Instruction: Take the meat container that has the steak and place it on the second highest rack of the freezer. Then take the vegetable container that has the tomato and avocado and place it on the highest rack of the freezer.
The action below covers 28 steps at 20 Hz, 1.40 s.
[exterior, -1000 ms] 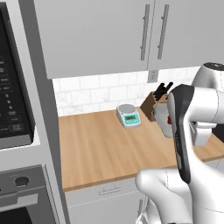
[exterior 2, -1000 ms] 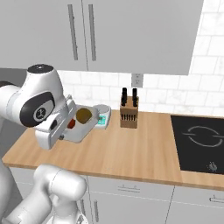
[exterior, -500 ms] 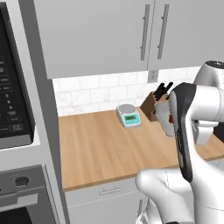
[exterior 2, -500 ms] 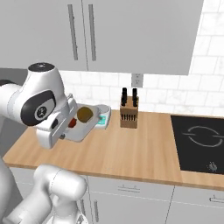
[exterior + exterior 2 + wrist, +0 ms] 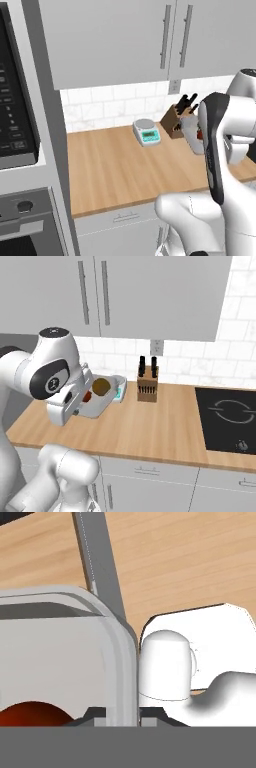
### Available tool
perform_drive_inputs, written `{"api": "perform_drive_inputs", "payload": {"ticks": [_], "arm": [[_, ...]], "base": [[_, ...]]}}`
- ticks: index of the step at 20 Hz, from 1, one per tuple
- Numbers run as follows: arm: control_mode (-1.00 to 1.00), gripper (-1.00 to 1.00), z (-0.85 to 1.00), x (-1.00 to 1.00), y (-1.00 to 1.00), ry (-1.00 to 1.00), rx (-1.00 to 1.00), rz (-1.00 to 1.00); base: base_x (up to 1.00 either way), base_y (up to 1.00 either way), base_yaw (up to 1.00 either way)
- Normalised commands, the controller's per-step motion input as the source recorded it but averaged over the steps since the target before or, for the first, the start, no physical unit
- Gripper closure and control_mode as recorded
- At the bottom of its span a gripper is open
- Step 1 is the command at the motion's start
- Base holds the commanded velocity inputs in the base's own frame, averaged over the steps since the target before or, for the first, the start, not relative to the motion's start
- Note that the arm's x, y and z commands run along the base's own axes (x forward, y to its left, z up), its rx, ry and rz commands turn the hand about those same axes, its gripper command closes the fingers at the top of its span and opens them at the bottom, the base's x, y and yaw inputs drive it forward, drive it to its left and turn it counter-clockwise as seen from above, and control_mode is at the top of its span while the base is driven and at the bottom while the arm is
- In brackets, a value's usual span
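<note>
Hand view: hand point(image 5: 122, 714) clamped on vegetable container point(image 5: 65, 657) wall.

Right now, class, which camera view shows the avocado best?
The right base view: the avocado sits plain as an olive-brown lump in the pale container, with the tomato peeking beside it. In the left base view I cannot make the avocado out behind the arm. The hand view shows the container's wall and a red curve.

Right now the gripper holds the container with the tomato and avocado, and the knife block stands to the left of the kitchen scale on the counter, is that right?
Not quite. In the left base view the knife block stands to the right of the kitchen scale, not the left. The gripper does hold the container with the tomato and avocado.
</note>
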Motion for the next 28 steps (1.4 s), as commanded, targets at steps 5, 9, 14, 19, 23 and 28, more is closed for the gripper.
{"api": "perform_drive_inputs", "payload": {"ticks": [5, 9, 14, 19, 23, 28], "arm": [[1.00, 1.00, 0.00, 0.00, 0.00, 0.00, 0.00, 0.00], [1.00, 1.00, 0.00, 0.00, 0.00, 0.00, 0.00, 0.00], [1.00, 1.00, 0.00, 0.00, 0.00, 0.00, 0.00, 0.00], [1.00, 1.00, 0.00, 0.00, 0.00, 0.00, 0.00, 0.00], [1.00, 1.00, 0.00, 0.00, 0.00, 0.00, 0.00, 0.00], [1.00, 1.00, 0.00, 0.00, 0.00, 0.00, 0.00, 0.00]], "base": [[-0.92, -0.29, 0.12], [-0.69, 0.00, 0.51], [-0.25, 0.15, 0.53], [-0.07, 0.40, 0.51], [-0.21, 0.27, 0.46], [-0.25, 0.24, 0.52]]}}
